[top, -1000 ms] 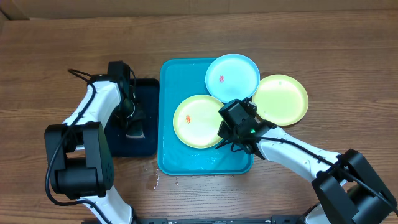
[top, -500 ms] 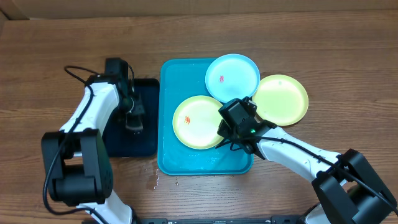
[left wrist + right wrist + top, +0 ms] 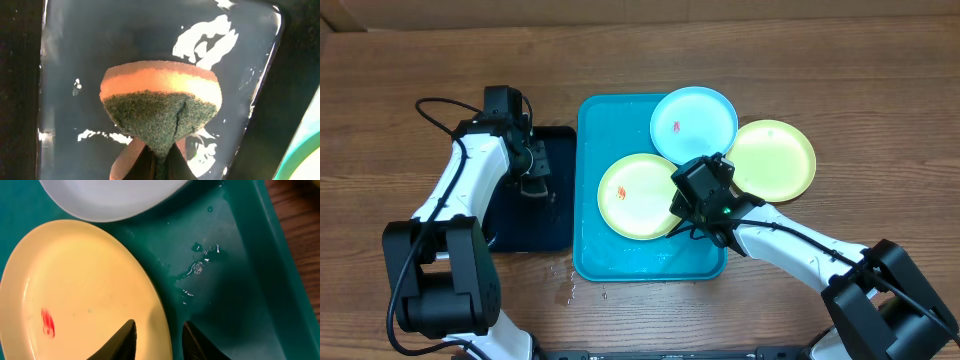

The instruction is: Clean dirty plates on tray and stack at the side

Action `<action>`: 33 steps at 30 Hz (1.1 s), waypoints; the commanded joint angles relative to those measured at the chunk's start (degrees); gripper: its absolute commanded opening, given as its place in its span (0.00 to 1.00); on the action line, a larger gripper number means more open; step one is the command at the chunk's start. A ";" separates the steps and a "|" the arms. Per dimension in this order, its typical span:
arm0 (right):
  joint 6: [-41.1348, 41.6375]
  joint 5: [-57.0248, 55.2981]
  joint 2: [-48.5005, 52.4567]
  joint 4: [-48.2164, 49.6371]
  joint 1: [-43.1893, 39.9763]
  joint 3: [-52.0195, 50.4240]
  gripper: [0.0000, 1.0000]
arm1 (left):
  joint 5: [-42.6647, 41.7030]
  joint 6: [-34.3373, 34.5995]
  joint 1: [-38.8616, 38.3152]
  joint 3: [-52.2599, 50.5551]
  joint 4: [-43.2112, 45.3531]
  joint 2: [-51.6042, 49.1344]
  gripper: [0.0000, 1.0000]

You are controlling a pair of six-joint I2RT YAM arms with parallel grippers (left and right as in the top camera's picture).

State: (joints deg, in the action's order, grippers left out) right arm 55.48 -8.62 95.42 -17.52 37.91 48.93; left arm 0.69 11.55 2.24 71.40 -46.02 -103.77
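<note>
On the cyan tray [image 3: 595, 150] lies a yellow-green plate [image 3: 638, 195] with a red smear. A light cyan plate [image 3: 693, 122], also smeared, overlaps the tray's far right corner. Another yellow-green plate [image 3: 772, 160] lies on the table to the right of the tray. My right gripper [image 3: 159, 322] is open, its fingers astride the near right rim of the smeared yellow-green plate [image 3: 80, 295], one over the plate and one over the tray [image 3: 225, 295]. My left gripper [image 3: 160, 157] is shut on an orange sponge with a green pad [image 3: 160, 100] above the black tray.
The narrow black tray [image 3: 545, 225] lies left of the cyan tray and its bottom [image 3: 65, 60] is wet. Water beads on the cyan tray's floor [image 3: 200, 267] and drops lie on the table [image 3: 570, 290] near its front left corner.
My left gripper closed on the sponge and moved with it toward the far end of the black tray. My right gripper's jaws opened at the plate's rim.
</note>
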 commanded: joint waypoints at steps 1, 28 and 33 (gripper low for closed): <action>0.04 -1.84 1.38 1.27 -0.04 0.85 0.31 | -0.70 -1.31 -0.46 -0.90 0.17 -0.28 0.04; 0.07 -1.03 2.12 1.84 -0.04 0.85 0.27 | -0.44 -1.51 -0.44 -7.06 5.86 -0.79 0.19; 0.04 -0.79 2.12 1.84 -0.04 0.85 0.27 | -3.45 -3.93 -0.39 -8.00 7.52 -0.79 0.22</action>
State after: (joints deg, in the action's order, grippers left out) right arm 55.48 -9.23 97.14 -16.08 37.91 48.93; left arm -0.32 9.65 2.24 63.96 -38.92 -103.79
